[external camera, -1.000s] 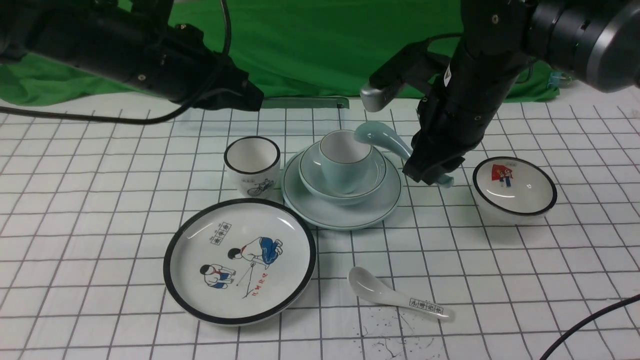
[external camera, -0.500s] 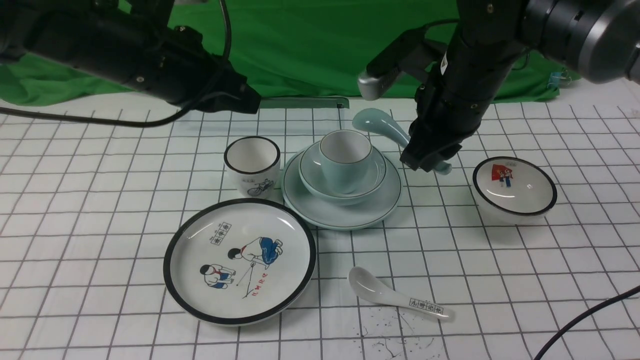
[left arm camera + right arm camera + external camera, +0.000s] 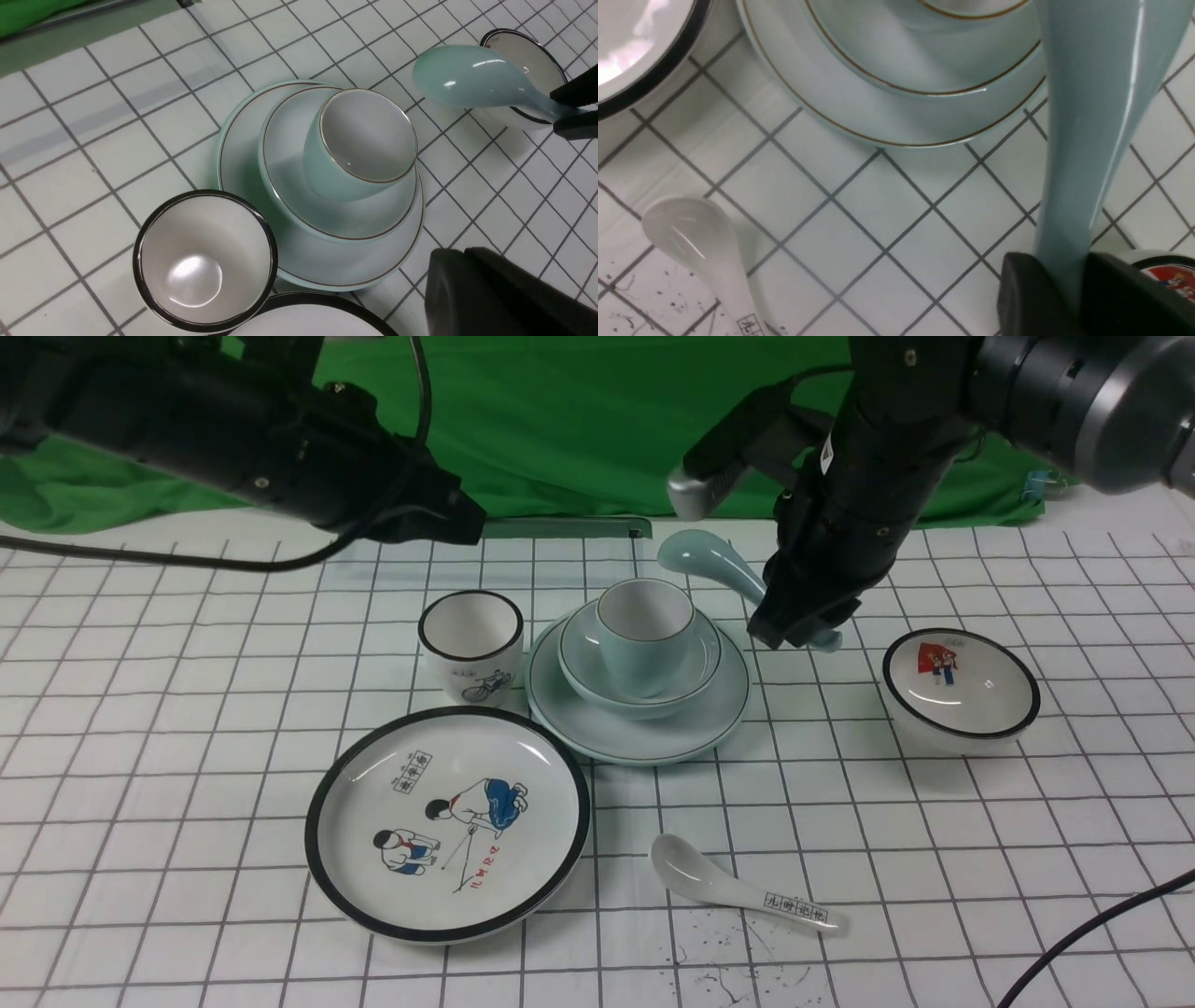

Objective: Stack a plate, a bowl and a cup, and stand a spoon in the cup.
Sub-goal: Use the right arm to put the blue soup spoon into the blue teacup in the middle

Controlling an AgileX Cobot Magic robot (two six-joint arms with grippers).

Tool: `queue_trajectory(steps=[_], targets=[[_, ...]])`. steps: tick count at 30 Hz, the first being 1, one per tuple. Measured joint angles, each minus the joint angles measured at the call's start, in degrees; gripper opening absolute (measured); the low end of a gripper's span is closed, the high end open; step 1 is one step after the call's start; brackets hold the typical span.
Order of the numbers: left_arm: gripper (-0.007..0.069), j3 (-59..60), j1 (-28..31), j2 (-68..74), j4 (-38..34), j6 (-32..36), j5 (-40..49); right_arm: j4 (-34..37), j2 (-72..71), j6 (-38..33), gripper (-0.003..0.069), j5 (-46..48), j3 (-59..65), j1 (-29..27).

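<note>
The pale blue-green cup stands in the matching bowl, which sits on the matching plate mid-table. My right gripper is shut on the handle of the pale blue spoon. The spoon hangs in the air, its scoop just behind and right of the cup's rim, outside the cup. The right wrist view shows the spoon clamped between the black fingers, with the plate beyond. My left gripper is shut and empty, hovering beside the stack.
A white black-rimmed cup stands just left of the stack. A large cartoon plate lies in front, and a white spoon lies to its right. A white picture bowl sits at the right. Green cloth hangs behind.
My right gripper has lifted the spoon a little higher and slightly farther back. The left arm and the dishes have not moved.
</note>
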Motion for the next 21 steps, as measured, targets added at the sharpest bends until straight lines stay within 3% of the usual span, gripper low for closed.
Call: queue_trajectory(steps=[21], targets=[[-0.003, 0.0, 0.0, 0.0, 1.08, -0.07, -0.47, 0.0, 5.78, -0.22, 0.0178, -1.17, -1.51, 0.0]])
